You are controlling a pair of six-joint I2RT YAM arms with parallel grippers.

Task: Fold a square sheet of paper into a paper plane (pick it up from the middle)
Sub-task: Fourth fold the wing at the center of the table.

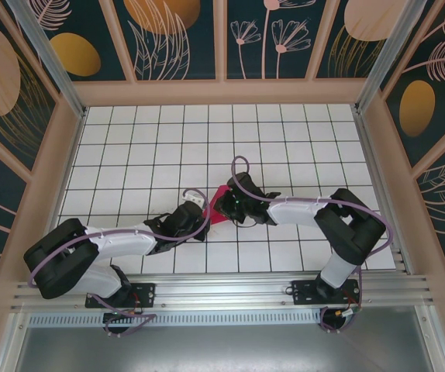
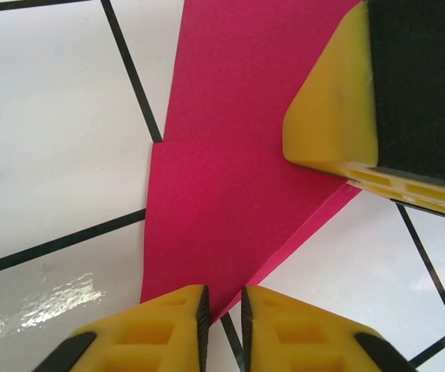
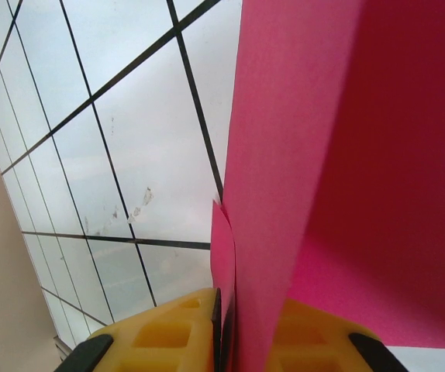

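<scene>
Starting at your near edge, the left arm (image 1: 122,242) stretches low and long on a diagonal towards the middle of the tiled tabletop (image 1: 129,139). The right arm (image 1: 300,211) rises from its base, bends at the elbow and reaches back leftwards, so your two wrists meet almost nose to nose. Between them lies the folded magenta paper (image 2: 222,194), about midway between the left and right edges and a touch closer to the near edge than the far one. On your left gripper (image 2: 222,314) the jaws are drawn nearly together, with only a slit left. The paper's pointed corner runs straight into that slit, which looks like a pinch on the tip. I'd judge that pinch anchors the point while the crease is worked. Around it the paper lies flat on the tiles, one layer's edge crossing over another. Further out, your right gripper (image 3: 226,329) has its jaws pressed close on a paper edge, and the flap stands up from between them, likely raised to fold over. One of its fingers (image 2: 335,108) sits over the paper's far part.
</scene>
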